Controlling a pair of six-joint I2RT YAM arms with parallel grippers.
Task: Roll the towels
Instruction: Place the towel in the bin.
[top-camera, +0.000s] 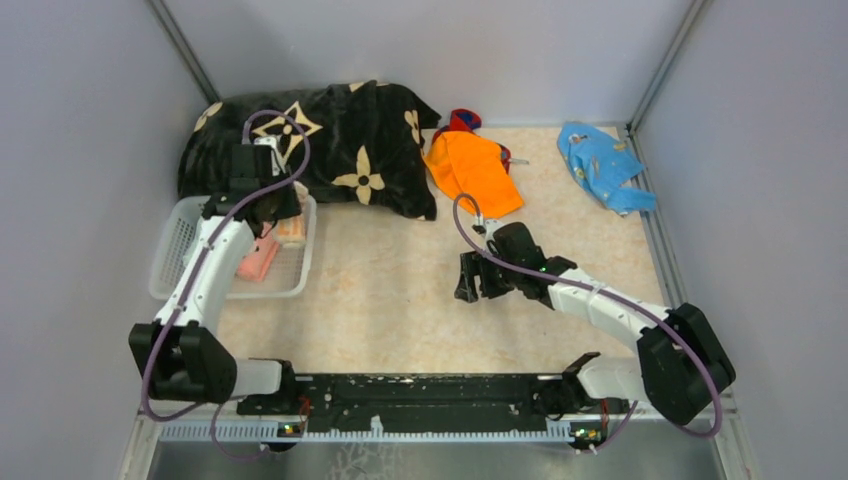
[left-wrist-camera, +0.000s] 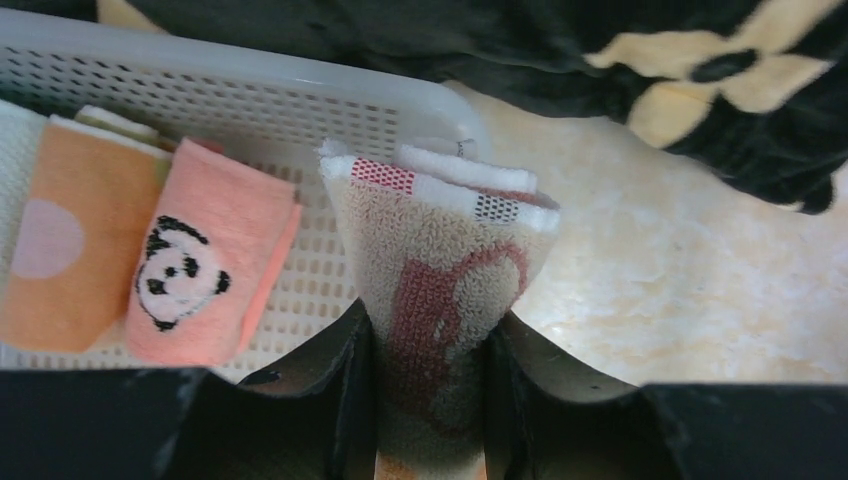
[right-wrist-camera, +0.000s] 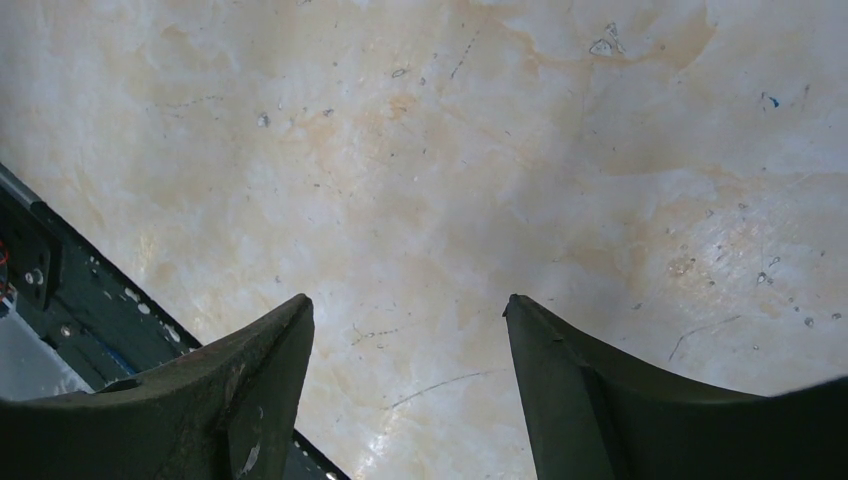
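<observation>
Evidently the step in hand is stowing a finished roll. The left gripper (left-wrist-camera: 430, 322) is clamped at a middling width on a rolled beige terry towel (left-wrist-camera: 440, 240) with a dull red motif. The roll's layered end, edged with red and black check bands, points away from the wrist. The roll hangs at the right-hand corner of a white perforated plastic basket (left-wrist-camera: 250, 100), partly over the mesh floor and partly over the rim. Whether it touches the basket I cannot tell.

At least three rolls already lie in the basket, side by side and touching: a pink towel with a panda face (left-wrist-camera: 205, 265) and, left of it, an orange towel with a pale pink disc (left-wrist-camera: 70, 250), then a whitish one at the far left.

The right gripper (right-wrist-camera: 405, 305) hovers with its jaws wide and nothing between them, above the marbled beige table (right-wrist-camera: 450, 150).

Unrolled work remains at the far side of the table: a plain orange cloth (top-camera: 475, 170), a red-and-blue cloth (top-camera: 462, 120) peeping out behind it, and a light blue cloth (top-camera: 603, 165) crumpled near the right wall. The black plush blanket (top-camera: 330, 150) with beige flowers lies just behind the basket.

Next, I judge, the left arm should shift the roll leftward, beside the panda roll, lower it and let go gently so it does not unwind.
</observation>
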